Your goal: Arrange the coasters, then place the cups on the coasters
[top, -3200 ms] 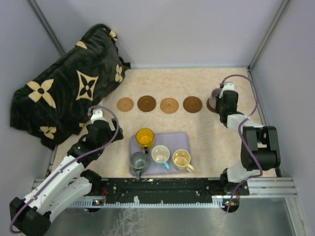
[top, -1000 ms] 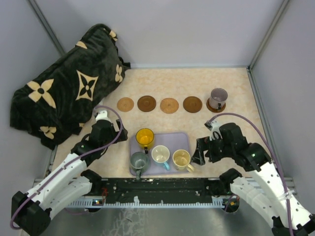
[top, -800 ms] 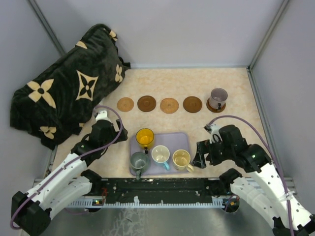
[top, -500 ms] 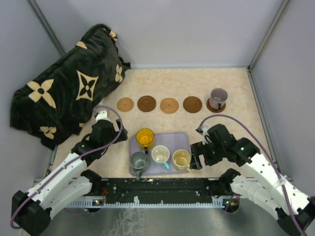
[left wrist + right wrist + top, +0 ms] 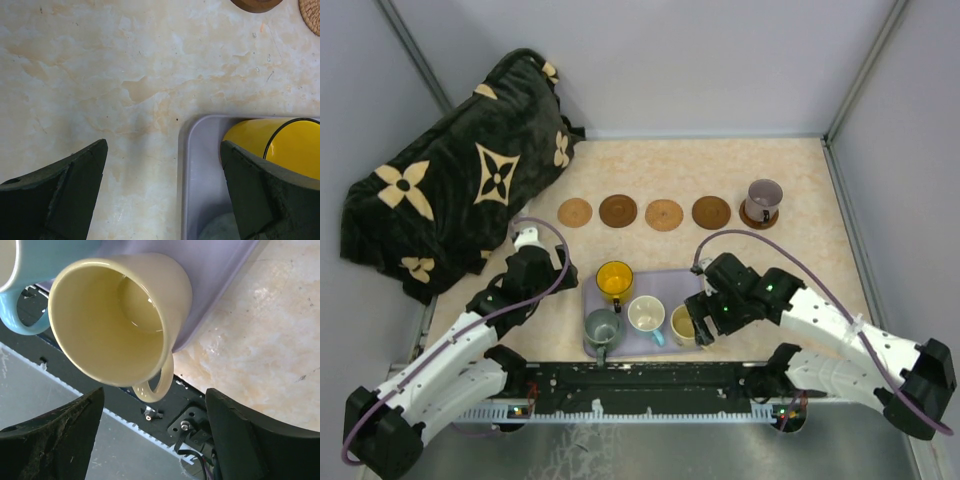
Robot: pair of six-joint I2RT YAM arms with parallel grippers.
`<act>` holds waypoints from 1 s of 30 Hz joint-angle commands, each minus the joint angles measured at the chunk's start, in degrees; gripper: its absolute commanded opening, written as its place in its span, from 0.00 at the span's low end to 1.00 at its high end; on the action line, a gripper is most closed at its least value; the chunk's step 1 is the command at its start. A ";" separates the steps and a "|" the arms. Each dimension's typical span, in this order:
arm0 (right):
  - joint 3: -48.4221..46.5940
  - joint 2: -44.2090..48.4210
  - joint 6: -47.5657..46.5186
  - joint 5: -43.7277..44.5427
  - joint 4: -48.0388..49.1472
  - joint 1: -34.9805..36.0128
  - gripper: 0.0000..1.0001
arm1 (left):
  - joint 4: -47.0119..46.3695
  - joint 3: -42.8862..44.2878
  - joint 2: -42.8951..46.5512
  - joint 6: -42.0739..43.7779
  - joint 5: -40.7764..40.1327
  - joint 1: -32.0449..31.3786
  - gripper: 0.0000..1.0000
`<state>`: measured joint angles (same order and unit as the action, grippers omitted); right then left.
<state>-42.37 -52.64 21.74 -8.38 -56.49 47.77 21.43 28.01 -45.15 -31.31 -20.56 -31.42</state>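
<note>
Since cream mug [image 5: 115, 320] sits at near-right corner of tray [image 5: 220, 270], your right jaws hover apart above it, seemingly ready for lift toward bare coaster [image 5: 711, 212]. Left jaws apart beside yellow mug [image 5: 280, 145], holding nothing.

The beige marbled tabletop [image 5: 800, 270] is carrying a row of five thin round coasters across its far half, evenly spaced and none touching. A light tan woven coaster [image 5: 575, 212] is lying at the left end. A dark brown wooden coaster [image 5: 618, 210] is sitting next to it, followed by a second light tan coaster [image 5: 664, 215] and a second dark brown coaster [image 5: 711, 212]. A third dark brown coaster [image 5: 748, 219] is lying at the right end, only its rim showing. A lavender rectangular plastic tray [image 5: 660, 284] is resting towards the near edge, in front of the row and apart from it. A dark plush blanket with cream flower shapes [image 5: 450, 170] is lying bunched at the far left corner.
</note>
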 commanded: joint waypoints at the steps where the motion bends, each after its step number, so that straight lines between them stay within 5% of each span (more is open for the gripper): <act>1: -1.46 -2.92 0.91 3.19 5.42 3.89 0.81 | -0.78 -0.54 1.04 -0.20 -1.17 -0.22 1.00; 18: 2.10 -7.27 5.08 5.34 11.93 9.91 0.51 | -1.22 -0.76 0.86 -0.07 -1.25 -0.22 1.00; 30: 3.77 -10.03 5.90 6.98 14.32 11.01 0.44 | -1.15 -1.03 0.94 -0.15 -1.13 -0.24 1.00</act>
<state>-38.87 -61.95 26.94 -3.66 -45.36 58.13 21.41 27.42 -44.82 -31.29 -21.43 -31.40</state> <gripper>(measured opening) 0.451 0.998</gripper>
